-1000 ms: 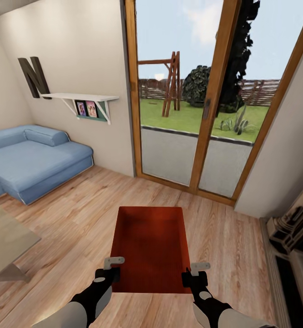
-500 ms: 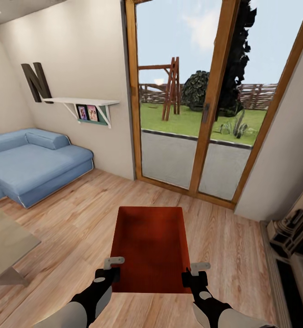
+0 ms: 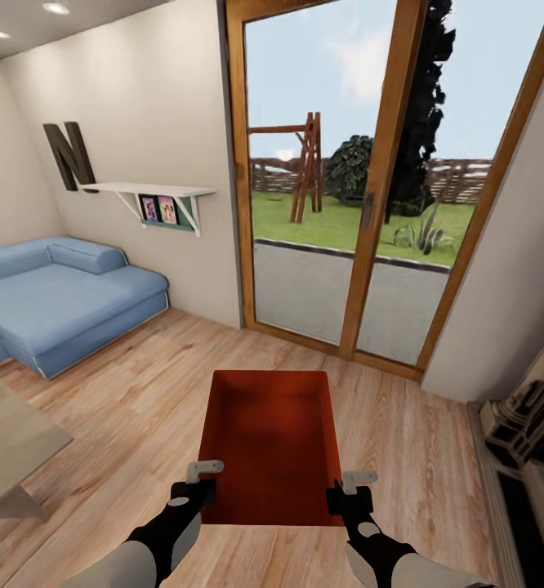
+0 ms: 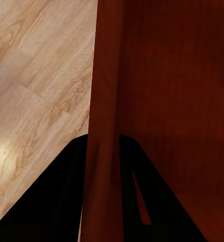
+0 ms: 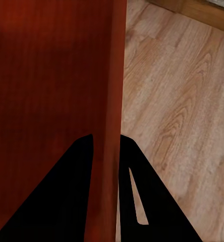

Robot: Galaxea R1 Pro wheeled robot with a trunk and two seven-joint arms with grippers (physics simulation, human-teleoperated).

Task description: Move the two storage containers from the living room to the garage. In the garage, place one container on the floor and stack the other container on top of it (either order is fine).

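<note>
The storage container [image 3: 272,441] hangs level between my left gripper [image 3: 200,480] and right gripper [image 3: 347,487], each clenched on a side wall; my view has tilted upward, still in the living room, glass doors ahead.

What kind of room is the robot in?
Most likely a living room: there's a blue sofa, a light wood plank floor, and wood-framed glass doors looking out on a garden.
</note>
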